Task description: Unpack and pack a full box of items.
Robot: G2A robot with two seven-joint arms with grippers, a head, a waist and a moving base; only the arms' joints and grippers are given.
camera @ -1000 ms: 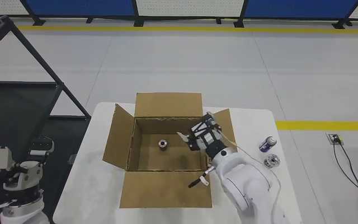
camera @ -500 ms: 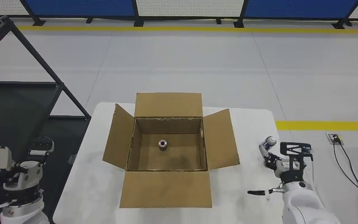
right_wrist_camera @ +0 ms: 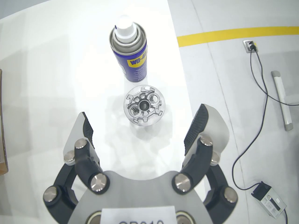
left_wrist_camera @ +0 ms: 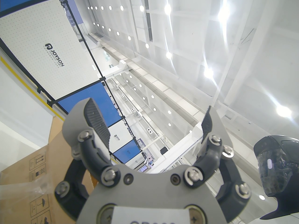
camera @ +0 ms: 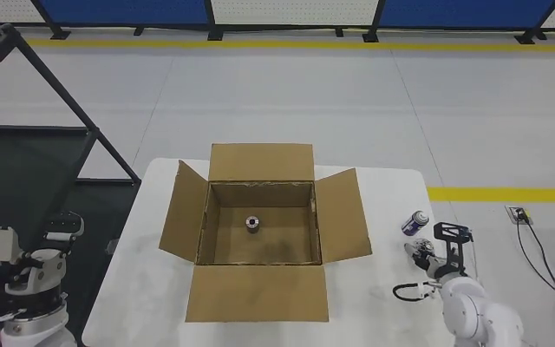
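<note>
White table [camera: 139,260] on a grey floor [camera: 260,95], with a yellow line [camera: 486,193] running off past the table's right side. A cardboard box [camera: 257,295] sits mid-table, all four flaps folded out, top open. On the box bottom, toward the far wall, is a small round metal piece [camera: 252,223], clear of the walls. Right of the box, near the table's right edge, there's a blue spray can [right_wrist_camera: 129,54], upright with its white nozzle up. A round metal part [right_wrist_camera: 144,107] with a toothed face and a centre hole lies flat on the table just beside the can. Can't tell if the two touch. Both are well apart from the box. The right gripper [right_wrist_camera: 141,127] hangs above that part, fingers spread wide, nothing between the pads, part not gripped. A black cable [right_wrist_camera: 261,89] trails on the floor beyond the table. The left gripper [left_wrist_camera: 149,109] points up at the ceiling [left_wrist_camera: 186,36] lights, fingers apart, holding nothing
</note>
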